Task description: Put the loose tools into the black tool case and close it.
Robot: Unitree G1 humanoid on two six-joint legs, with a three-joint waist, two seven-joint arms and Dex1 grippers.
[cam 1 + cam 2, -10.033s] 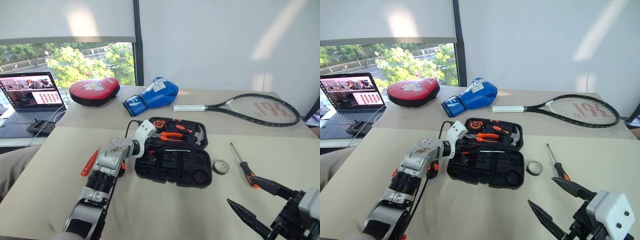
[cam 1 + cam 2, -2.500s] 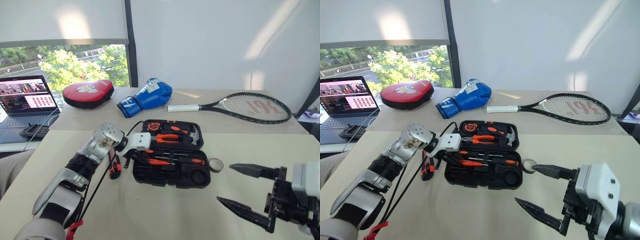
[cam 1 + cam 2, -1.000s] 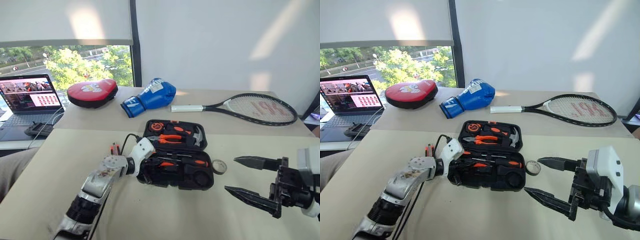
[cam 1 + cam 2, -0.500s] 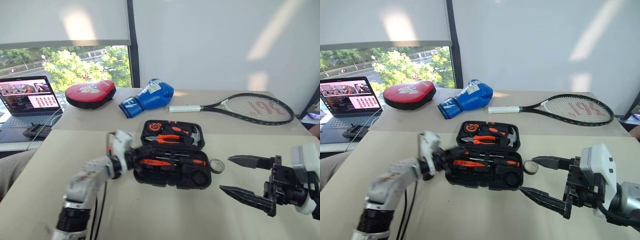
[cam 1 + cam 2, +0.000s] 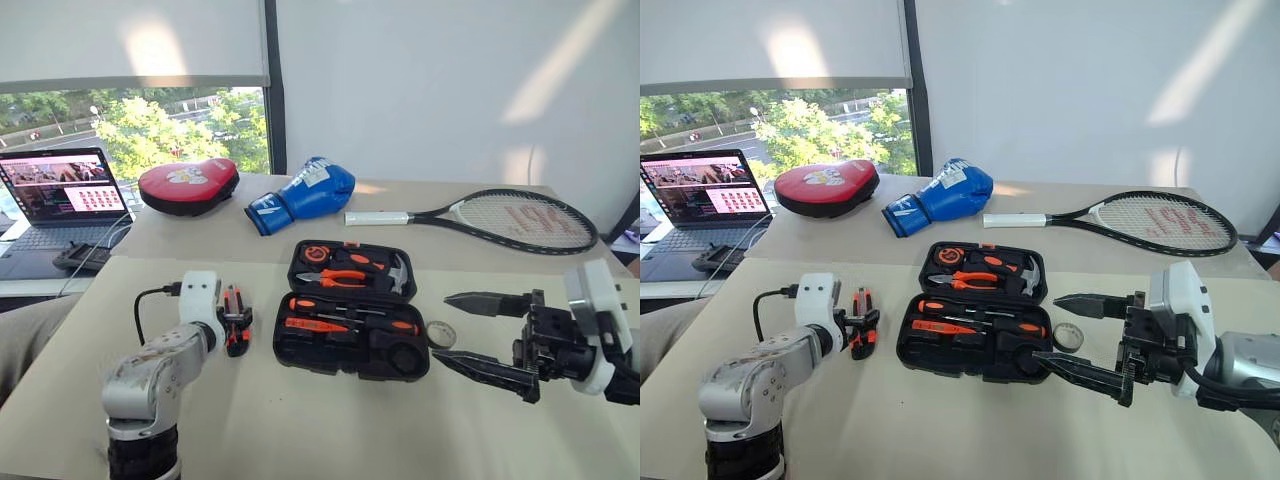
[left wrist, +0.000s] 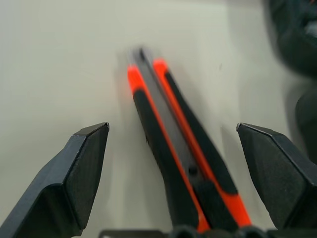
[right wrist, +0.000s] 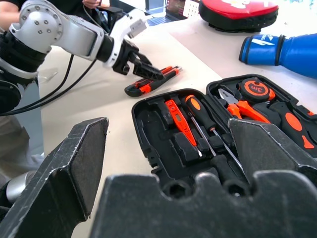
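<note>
Left hand (image 5: 236, 322) hangs low over the counter (image 5: 300, 420) with its two black fingers (image 6: 84, 168) spread wide, and the orange-black utility knife (image 6: 178, 168) lies flat on the surface between them, not gripped. That knife sits just beside the left edge of the black tool case (image 5: 352, 310), which lies open on the counter with its lid tilted back. In the near half of the case, two orange-and-black-handled screwdrivers (image 7: 208, 126) and a slim orange screwdriver (image 7: 178, 119) rest in the moulded slots; the lid half holds orange-handled pliers (image 5: 340, 276), a hammer (image 5: 398, 270) and a small round tape measure (image 5: 317, 254). A small tape roll (image 5: 441, 334) lies loose on the counter just beside the right edge of the case. Right hand (image 5: 470, 332) hovers to the right of the case near that roll, fingers wide apart and holding nothing, pointing toward the case. Farther back on the counter lie a blue boxing glove (image 5: 305, 193), a red punching pad (image 5: 188, 184) and a tennis racket (image 5: 500, 218). At the far left stands an open black laptop (image 5: 60, 195) with its screen lit.
</note>
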